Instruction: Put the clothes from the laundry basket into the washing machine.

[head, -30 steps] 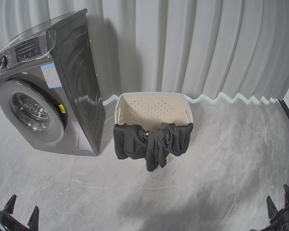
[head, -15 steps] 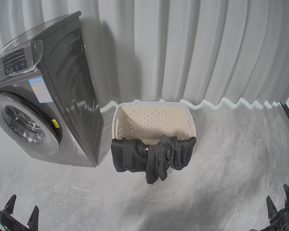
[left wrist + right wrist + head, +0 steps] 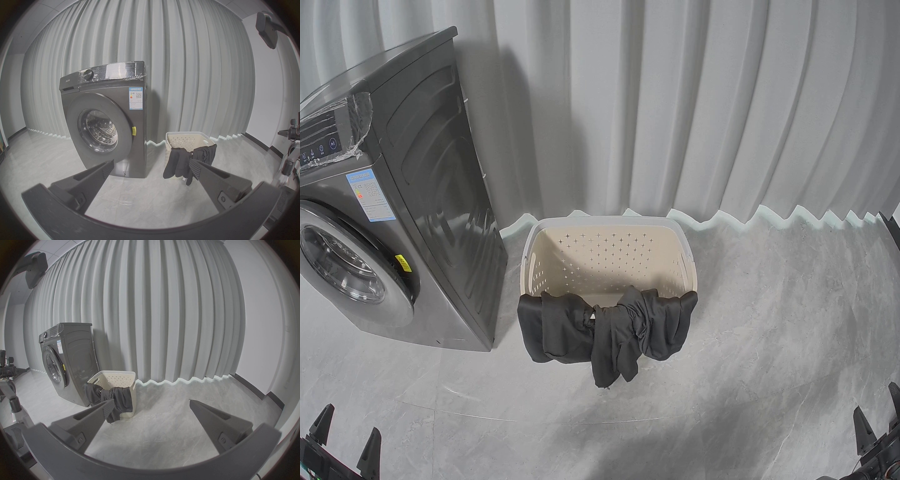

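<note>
Both left end effector (image 3: 349, 431) & right end effector (image 3: 876, 406) gape wide, empty, well short of clothes (image 3: 600, 328) draped over basket (image 3: 606, 220) near rim, beside washing machine (image 3: 425, 187); risk: door (image 3: 344, 265) looks shut, & knotted cloth may tip basket.

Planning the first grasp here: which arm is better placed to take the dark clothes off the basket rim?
Left, probably. The left gripper and right gripper are both open, low and about equally far from the clothes, but the washing machine stands on the left, so its carry looks shorter.
</note>
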Tool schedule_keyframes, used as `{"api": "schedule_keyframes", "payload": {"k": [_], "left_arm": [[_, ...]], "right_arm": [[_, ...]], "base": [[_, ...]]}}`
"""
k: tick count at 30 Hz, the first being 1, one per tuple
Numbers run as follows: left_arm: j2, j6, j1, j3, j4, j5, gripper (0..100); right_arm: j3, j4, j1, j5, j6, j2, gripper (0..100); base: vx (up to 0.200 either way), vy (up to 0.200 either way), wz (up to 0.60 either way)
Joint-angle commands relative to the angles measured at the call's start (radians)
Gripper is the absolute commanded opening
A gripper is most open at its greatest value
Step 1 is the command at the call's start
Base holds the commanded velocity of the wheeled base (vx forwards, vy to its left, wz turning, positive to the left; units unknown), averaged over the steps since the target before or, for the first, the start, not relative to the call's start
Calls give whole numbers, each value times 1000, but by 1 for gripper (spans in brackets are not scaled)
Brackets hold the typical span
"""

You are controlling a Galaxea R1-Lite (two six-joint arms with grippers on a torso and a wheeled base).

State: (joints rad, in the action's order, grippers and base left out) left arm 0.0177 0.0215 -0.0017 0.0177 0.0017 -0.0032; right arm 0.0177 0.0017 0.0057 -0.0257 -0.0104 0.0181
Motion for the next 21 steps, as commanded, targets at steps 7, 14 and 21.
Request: {"api": "schedule_keyframes", "payload": {"k": [7, 14, 21], "left_arm": [[-18, 2, 0, -15, 0, 0, 100], [-18, 2, 0, -15, 0, 0, 100], [-18, 2, 0, -15, 0, 0, 100]], "right_arm": [[-16, 0, 0, 0, 0, -17, 100], [-16, 0, 0, 0, 0, -17, 100], [-16, 0, 0, 0, 0, -17, 100]], "base": [[0, 0, 0], [171, 0, 0], [0, 0, 0]]}}
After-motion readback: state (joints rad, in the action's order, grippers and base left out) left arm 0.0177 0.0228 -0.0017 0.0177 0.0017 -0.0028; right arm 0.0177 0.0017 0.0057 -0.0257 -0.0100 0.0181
